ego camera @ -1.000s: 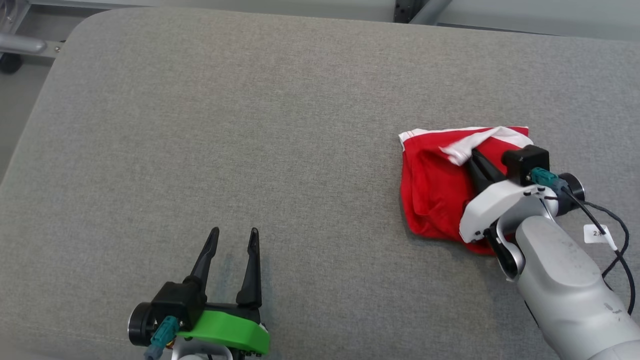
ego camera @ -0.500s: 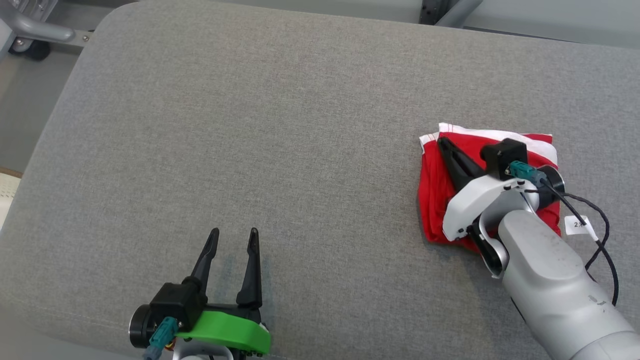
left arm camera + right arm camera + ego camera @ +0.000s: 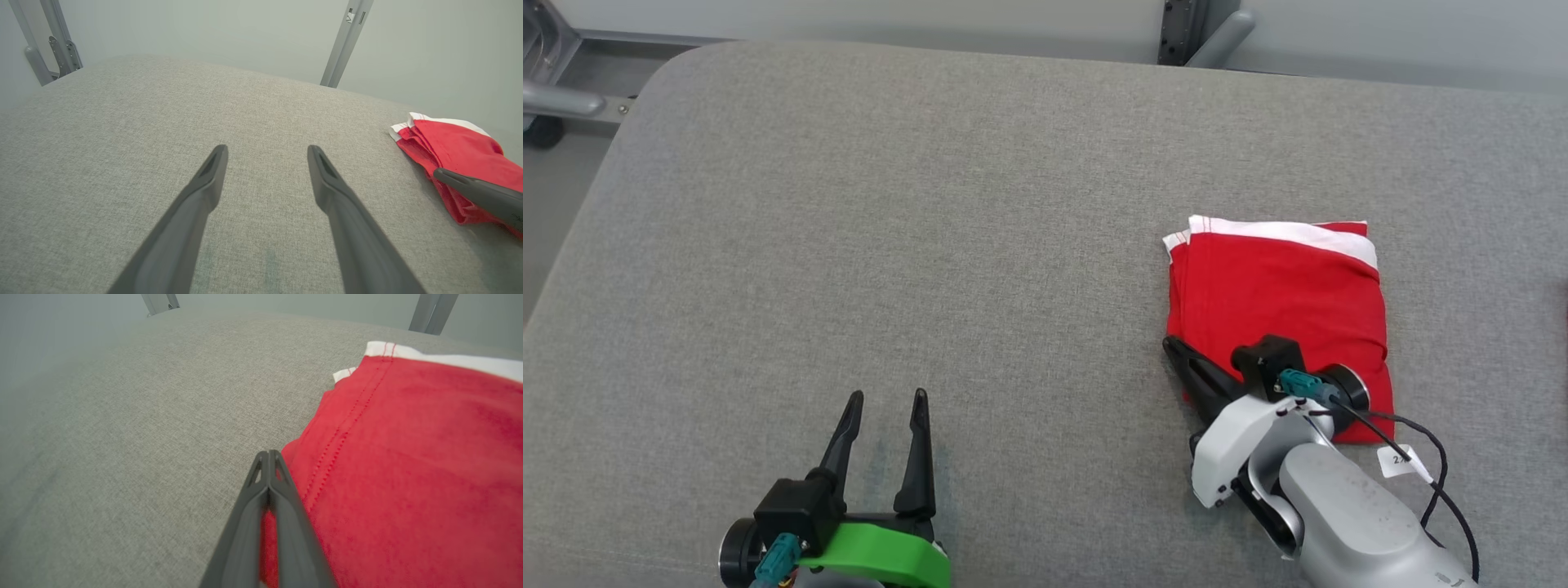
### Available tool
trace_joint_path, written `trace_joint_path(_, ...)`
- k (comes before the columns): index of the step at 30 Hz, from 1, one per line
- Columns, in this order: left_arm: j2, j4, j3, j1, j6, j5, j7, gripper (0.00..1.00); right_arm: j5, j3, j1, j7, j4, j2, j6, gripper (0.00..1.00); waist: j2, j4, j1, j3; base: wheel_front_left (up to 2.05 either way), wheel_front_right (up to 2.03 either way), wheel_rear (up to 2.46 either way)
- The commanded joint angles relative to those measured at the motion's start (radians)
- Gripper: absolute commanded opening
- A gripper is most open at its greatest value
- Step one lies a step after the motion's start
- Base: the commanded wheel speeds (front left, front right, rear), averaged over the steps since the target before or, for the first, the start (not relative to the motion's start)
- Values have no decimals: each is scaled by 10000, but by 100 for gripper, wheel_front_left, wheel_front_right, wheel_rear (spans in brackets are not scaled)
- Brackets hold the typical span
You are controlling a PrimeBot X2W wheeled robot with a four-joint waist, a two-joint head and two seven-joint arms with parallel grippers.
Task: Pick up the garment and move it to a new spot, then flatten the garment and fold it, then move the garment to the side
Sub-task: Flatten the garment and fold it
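Garment (image 3: 1278, 310), red with a white band, lies folded square on the grey cushion (image 3: 931, 204), toward 3 o'clock in the head view. The right gripper (image 3: 1174, 345), pinched tight together, sits at its 7 o'clock corner. The left gripper (image 3: 887, 398) hangs spread wide at 7 o'clock, well apart. From the left wrist, the cloth's layered edges show at 3 o'clock. From the right wrist, the tips meet beside the garment's 9 o'clock edge, with no cloth between them. I reckon a sideways shove from there could ruck the layers and undo the fold.

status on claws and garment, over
Left claw open, hovering over cushion. Right claw shut, at left edge of garment. Garment folded, lying flat. Nothing blocking.
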Motion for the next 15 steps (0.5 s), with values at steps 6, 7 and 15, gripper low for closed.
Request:
trace_joint_path(6,21,97,389,374,-151,196,-27,100,276,261,543,-29,-534,67,-9,0,0,-632,0,-717,0,0,0)
trace_joint_path(7,21,107,443,420,-159,221,-27,100,302,209,649,-29,-677,52,-9,0,0,-713,0,-825,0,0,0)
trace_joint_path(15,20,115,1025,1124,-312,345,-25,100,-137,-1473,2154,-29,-2586,-412,-9,93,0,-1424,0,-1737,0,0,0)
